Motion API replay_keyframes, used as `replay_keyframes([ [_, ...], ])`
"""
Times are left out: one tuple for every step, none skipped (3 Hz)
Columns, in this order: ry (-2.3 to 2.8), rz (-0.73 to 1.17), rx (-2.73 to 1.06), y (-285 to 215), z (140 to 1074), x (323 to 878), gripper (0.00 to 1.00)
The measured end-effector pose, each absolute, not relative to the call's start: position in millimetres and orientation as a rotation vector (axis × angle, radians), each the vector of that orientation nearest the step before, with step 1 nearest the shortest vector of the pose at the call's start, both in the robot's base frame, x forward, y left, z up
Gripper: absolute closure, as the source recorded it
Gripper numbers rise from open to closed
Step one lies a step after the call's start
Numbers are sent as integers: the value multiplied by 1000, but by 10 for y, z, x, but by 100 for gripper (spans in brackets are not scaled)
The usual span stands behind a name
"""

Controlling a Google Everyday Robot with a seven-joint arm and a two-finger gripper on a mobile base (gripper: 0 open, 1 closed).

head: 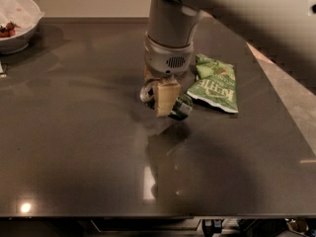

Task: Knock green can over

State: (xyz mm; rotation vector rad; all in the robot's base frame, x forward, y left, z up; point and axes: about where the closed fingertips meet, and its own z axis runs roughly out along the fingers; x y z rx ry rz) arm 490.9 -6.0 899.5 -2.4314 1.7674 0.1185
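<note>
The green can point(180, 107) is in the air above the dark table, tipped over, with its silver top point(146, 93) pointing left and its green body to the right. My gripper point(166, 98) comes down from the grey wrist right over the can and crosses its middle, hiding part of it. I cannot tell whether the can is held or only touched.
A crinkled green chip bag point(215, 83) lies flat just right of the can. A white bowl point(19, 31) with food stands at the far left corner. The dark table point(74, 147) stretches toward the front edge. The arm covers the upper right.
</note>
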Motion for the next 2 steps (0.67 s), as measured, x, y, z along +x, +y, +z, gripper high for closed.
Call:
replay_keyframes([
  [1761,106,-2495,-42,8862,4888,36],
  [1754,87,-2545,-24,8754,4859,13],
])
